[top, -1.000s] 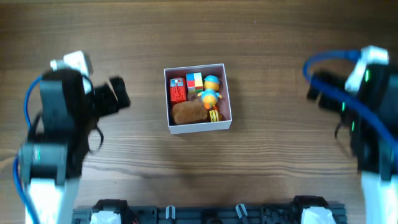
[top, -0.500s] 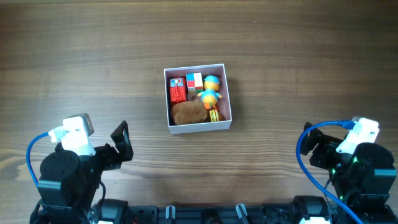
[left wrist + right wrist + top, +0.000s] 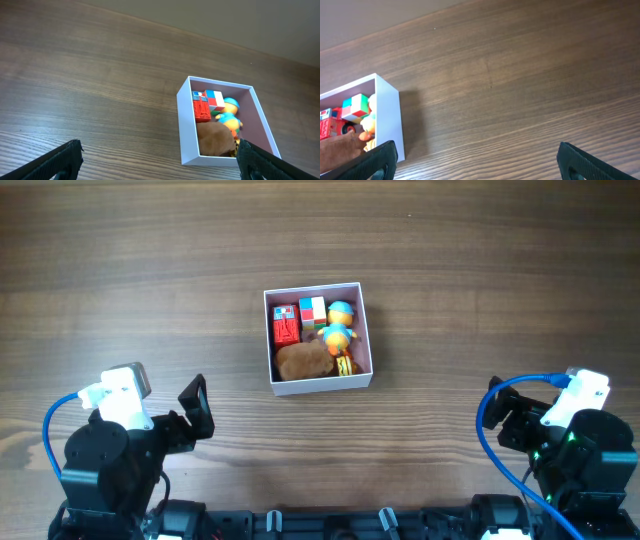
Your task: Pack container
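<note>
The container [image 3: 269,345] is a square white-walled box with a pink inside at the table's middle. In it lie a red block [image 3: 286,327], a coloured cube [image 3: 312,311], a yellow and blue figure [image 3: 338,326] and a brown plush [image 3: 303,360]. My left gripper [image 3: 195,410] is open and empty at the near left, well apart from the box. My right gripper [image 3: 505,425] is open and empty at the near right. The left wrist view shows the box [image 3: 186,127] ahead between the open fingers [image 3: 160,160]. The right wrist view shows its white wall [image 3: 387,117] at the left, with the open fingers [image 3: 477,157] over bare wood.
The wooden table [image 3: 480,280] stretches around the box. A black rail with mounts [image 3: 330,522] runs along the near edge between the two arm bases.
Since a second ago both arms have drawn back from mid-table to the near edge. Over the last half second only my right gripper has moved, slowly. The box and its toys are as before.
</note>
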Controlling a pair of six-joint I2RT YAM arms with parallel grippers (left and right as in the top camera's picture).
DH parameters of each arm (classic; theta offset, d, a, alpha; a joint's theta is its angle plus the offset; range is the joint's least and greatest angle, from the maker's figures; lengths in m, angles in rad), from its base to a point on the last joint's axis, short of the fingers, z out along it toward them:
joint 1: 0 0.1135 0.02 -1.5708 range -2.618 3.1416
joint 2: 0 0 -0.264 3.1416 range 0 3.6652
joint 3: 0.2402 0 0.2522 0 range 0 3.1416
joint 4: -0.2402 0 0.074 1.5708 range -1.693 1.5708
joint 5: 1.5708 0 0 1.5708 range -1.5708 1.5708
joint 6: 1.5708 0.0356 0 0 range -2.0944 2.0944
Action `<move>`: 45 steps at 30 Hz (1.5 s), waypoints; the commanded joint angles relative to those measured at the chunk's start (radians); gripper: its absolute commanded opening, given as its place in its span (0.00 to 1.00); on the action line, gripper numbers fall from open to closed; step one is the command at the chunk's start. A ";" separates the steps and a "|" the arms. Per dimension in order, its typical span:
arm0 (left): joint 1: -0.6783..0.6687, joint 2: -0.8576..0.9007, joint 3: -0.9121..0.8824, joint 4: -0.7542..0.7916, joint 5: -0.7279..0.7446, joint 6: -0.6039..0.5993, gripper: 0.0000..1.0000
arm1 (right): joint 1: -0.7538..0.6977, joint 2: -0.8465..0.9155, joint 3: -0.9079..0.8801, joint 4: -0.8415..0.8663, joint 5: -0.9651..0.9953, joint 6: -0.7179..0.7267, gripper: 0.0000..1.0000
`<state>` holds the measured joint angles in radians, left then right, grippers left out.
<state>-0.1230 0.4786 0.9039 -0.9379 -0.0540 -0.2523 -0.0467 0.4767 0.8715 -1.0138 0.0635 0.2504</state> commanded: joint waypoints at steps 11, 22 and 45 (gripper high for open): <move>-0.006 -0.003 -0.010 0.002 0.009 -0.014 1.00 | 0.016 -0.465 -0.611 0.774 -0.242 -0.102 1.00; -0.006 -0.003 -0.010 0.002 0.009 -0.014 1.00 | 0.077 -0.473 -0.866 1.149 -0.156 -0.251 1.00; -0.006 -0.003 -0.010 0.002 0.009 -0.014 1.00 | 0.083 -0.469 -0.866 1.016 -0.131 -0.224 1.00</move>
<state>-0.1230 0.4793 0.9001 -0.9386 -0.0536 -0.2527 0.0303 0.0154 0.0063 -0.0010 -0.0849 0.0212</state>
